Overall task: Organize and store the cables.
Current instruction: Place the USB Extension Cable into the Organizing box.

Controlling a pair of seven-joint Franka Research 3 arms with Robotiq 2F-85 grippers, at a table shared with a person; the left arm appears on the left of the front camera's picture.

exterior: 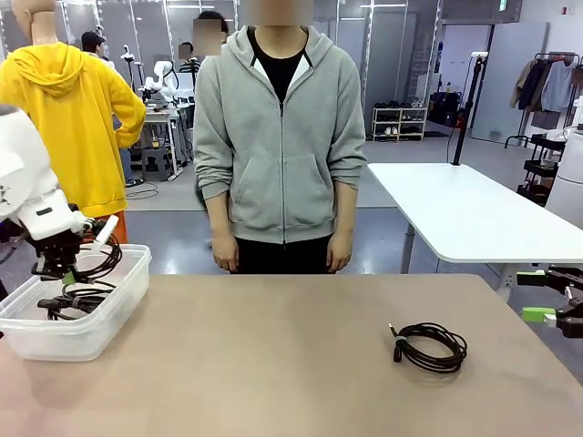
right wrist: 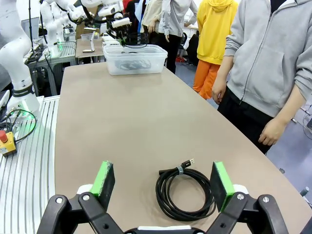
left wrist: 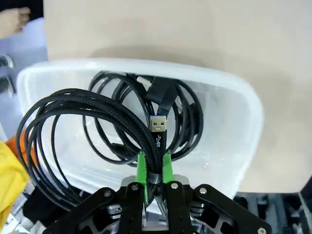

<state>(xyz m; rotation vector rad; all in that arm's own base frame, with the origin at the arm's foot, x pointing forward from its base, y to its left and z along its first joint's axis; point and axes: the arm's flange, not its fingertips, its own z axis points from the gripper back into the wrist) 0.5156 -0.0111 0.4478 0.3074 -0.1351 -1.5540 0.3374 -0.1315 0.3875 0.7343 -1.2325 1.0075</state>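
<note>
So we're at the drop-off step: our left pincer (left wrist: 154,163) is clamped tight on a braided black coil (left wrist: 63,117). It pinches the strands between its green pads just under the USB plug (left wrist: 158,127), and hangs over the clear plastic bin (left wrist: 234,97) at the left end of the table (exterior: 273,373). A few stored cables (left wrist: 183,114) already lie on the bin's bottom.

Next move, as we read it: go a bit lower and let go so the coil lands inside the walls. The big loops sag off to one side near the rim, so we'd centre it first or it may drape over the edge.

Our right pincer (right wrist: 163,178) is spread wide with nothing in it, held well back from the loose coil (right wrist: 185,192). That one lies flat on the right side of the table, well apart from the bin, so it's the next pick, probably best grabbed across the bundle by its little tie.

Writing-wise, the plug's black shell carries a white "SS" with what looks like the USB mark beside it, but it's small. We can't read any brand on the bin.

The person (exterior: 281,137) just stands at the far side, hands down
</note>
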